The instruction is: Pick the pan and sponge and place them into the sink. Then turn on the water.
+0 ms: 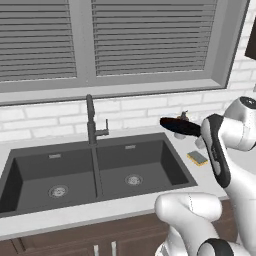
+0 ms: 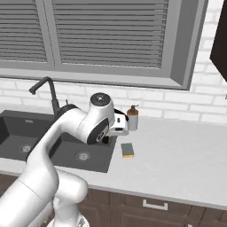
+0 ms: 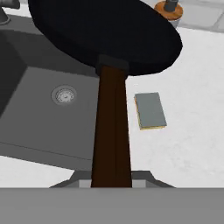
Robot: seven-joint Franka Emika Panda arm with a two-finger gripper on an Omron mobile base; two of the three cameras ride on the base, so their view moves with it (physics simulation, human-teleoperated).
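The black pan [image 1: 179, 126] hangs in the air over the right rim of the sink [image 1: 150, 167], roughly level. In the hand view the pan [image 3: 109, 30] spreads across the top, and its brown handle [image 3: 111, 127] runs straight down into my gripper [image 3: 111, 183], which is shut on it. The fingertips themselves show on either side of the handle. The yellow sponge [image 1: 198, 158] lies flat on the counter just right of the sink, dark face up, below and beside the pan. The sponge [image 2: 127, 150] [image 3: 150, 110] is untouched. Both basins of the sink [image 2: 66, 153] [image 3: 39, 127] hold nothing.
A dark faucet [image 1: 91, 120] [image 2: 48, 91] rises behind the divider between the basins, its spout over the sink. A soap dispenser [image 2: 132, 117] [image 3: 169, 8] stands by the brick wall behind the sponge. White counter [image 2: 177, 155] stretches to the right.
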